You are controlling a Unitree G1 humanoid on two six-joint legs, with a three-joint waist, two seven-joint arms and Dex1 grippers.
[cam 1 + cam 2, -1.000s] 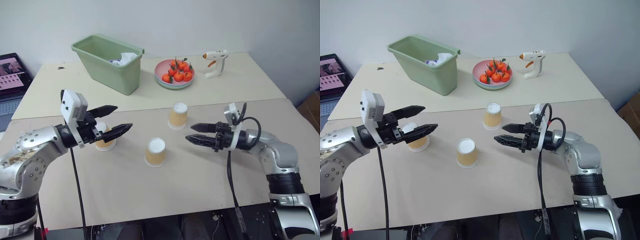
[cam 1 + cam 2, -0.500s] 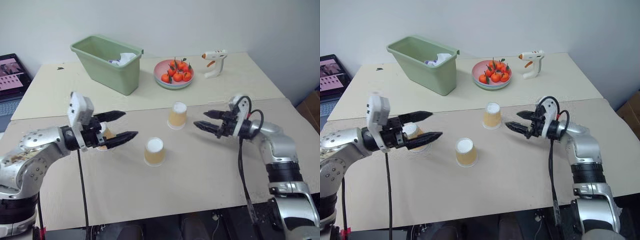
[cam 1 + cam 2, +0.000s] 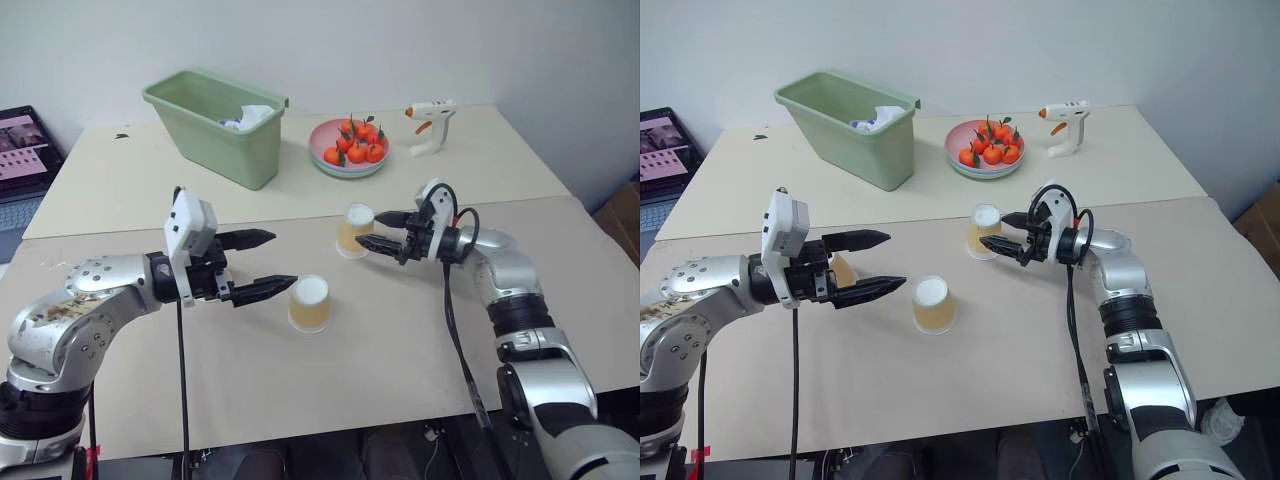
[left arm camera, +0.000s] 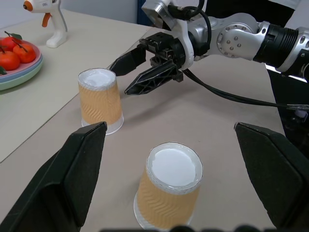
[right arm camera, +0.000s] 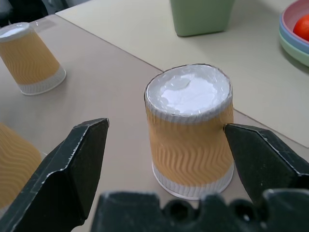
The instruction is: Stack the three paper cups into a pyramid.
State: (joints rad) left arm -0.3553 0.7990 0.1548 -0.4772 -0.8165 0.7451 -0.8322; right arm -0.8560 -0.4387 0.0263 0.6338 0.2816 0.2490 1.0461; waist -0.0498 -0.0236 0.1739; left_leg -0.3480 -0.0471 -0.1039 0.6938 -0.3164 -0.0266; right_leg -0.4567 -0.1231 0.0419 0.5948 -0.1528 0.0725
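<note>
1. Three paper cups are seen on the tan table point(image 3: 400, 350), all upside down, with the white bases up. None is stacked yet, so the pyramid is judged to be not yet begun.

2. The far cup point(image 3: 355, 230) is set near the line where the two table tops meet. The middle cup point(image 3: 310, 303) is placed closer to the robot, apart from the far one. The left cup point(image 3: 842, 270) is mostly hidden behind the left arm.

3. The right gripper point(image 3: 383, 230) is held wide open, and nothing is gripped. Its two black fingers are pointed sideways at the far cup, one on each side of it. In the right wrist view the far cup point(image 5: 189, 129) is seen standing right between the fingers point(image 5: 72, 162), a little ahead of them. No touch can be seen yet.

4. The left gripper point(image 3: 262, 262) is held wide open too, and nothing is gripped. The middle cup is found just past its lower fingertip, a bit toward the robot's right.

5. Each cup is stood straight up, so its long way runs up and down. The grippers are held about level, so a cup would be squeezed across its round side.

6. The far cup is judged to be the next thing picked, since the right gripper is the nearer one and is already lined up with it. A short push forward and a gentle squeeze are probably needed. The paper could be crushed if it is squeezed too hard.
</note>
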